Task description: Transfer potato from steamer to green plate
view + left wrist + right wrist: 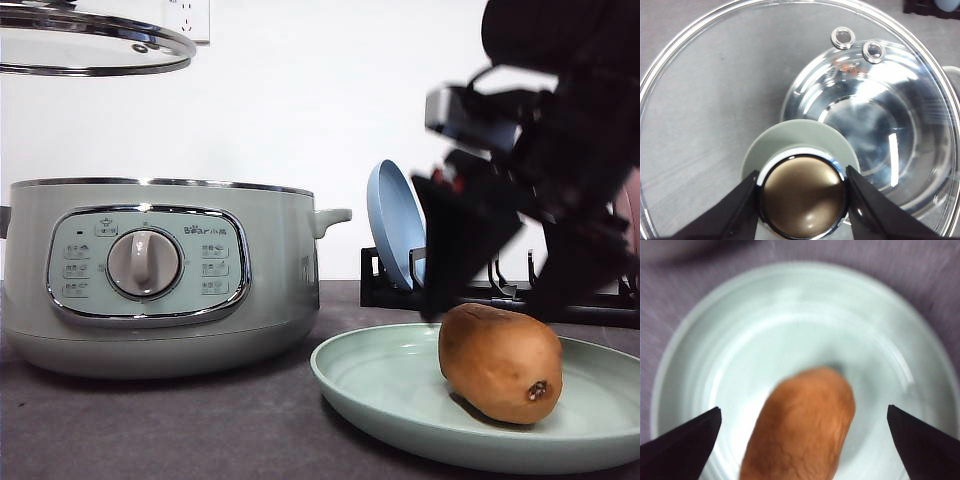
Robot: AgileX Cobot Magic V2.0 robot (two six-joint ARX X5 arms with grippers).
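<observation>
The orange-brown potato [500, 362] [800, 425] lies on the pale green plate [370, 385] [765, 330] at the front right. My right gripper [487, 300] [803, 411] hangs just above it, open, its fingers spread wide on either side and touching nothing. The pale-green steamer [150, 270] stands at the left with its shiny bowl [875, 125] uncovered. High above it my left gripper [802, 172] is shut on the knob [804, 196] of the glass lid [90, 45] [715, 100], holding the lid up.
Behind the green plate a black dish rack [500, 295] holds an upright blue plate [395, 225]. The steamer's side handle [335, 216] points toward the rack. Dark tabletop [200, 420] runs along the front.
</observation>
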